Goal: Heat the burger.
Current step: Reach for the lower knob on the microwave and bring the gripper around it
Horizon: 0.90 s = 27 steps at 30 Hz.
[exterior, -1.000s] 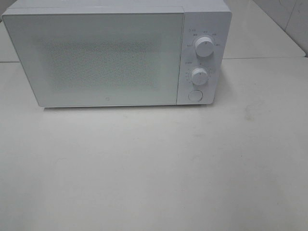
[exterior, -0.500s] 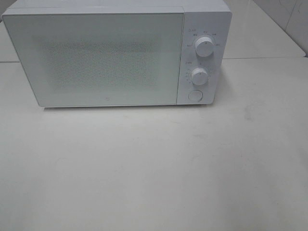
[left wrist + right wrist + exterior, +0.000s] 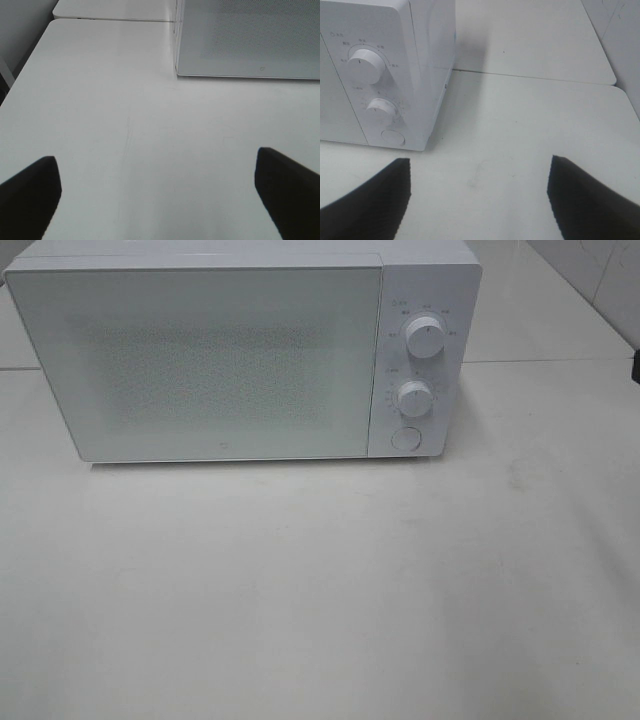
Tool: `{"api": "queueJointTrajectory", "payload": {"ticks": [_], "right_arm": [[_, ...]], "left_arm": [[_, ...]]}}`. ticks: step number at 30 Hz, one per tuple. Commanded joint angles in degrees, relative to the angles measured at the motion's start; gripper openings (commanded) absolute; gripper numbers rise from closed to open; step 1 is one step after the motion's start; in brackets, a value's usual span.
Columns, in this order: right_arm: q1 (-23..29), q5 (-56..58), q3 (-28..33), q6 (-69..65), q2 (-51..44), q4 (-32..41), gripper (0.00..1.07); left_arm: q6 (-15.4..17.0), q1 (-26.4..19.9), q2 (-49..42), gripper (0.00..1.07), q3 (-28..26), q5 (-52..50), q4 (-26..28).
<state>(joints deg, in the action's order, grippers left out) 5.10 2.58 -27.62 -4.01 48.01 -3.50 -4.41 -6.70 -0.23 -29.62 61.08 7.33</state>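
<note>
The burger is out of view in every frame. A white microwave (image 3: 220,360) stands at the back of the table with its door shut. In the left wrist view my left gripper (image 3: 155,165) is open over bare tabletop, nothing between its dark fingers (image 3: 30,192), with the microwave's door corner (image 3: 250,40) ahead. In the right wrist view my right gripper (image 3: 479,165) is also open and empty, facing the microwave's control panel (image 3: 380,75). Neither gripper's fingers show in the exterior high view.
The microwave panel carries two white knobs (image 3: 424,338) (image 3: 413,398) and a round button (image 3: 405,438). The white table (image 3: 320,590) spreads in front. A second table (image 3: 530,35) adjoins behind. A dark sliver (image 3: 637,365) shows at the right edge.
A small dark sliver has come into the exterior high view at its right edge. The microwave has not moved.
</note>
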Motion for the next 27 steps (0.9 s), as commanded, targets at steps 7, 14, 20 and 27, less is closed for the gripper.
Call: {"api": "queueJointTrajectory", "payload": {"ticks": [7,14,20,27], "right_arm": [[-0.23,-11.34,0.06,-1.2,6.3,-0.57,0.75],[-0.17,-22.63,0.06,-0.11,13.12,-0.11,0.75],[3.27,-27.73,0.06,2.12,17.07,1.43,0.75],[10.08,-37.87,0.06,12.32,23.72,11.46,0.75]], "left_arm": [[0.29,-0.17,-1.49,0.98,0.06,0.17,0.06],[0.29,-0.17,-1.49,0.98,0.06,0.17,0.06],[0.29,-0.17,-1.49,0.98,0.06,0.17,0.06],[0.29,-0.17,-1.49,0.98,0.06,0.17,0.06]]}}
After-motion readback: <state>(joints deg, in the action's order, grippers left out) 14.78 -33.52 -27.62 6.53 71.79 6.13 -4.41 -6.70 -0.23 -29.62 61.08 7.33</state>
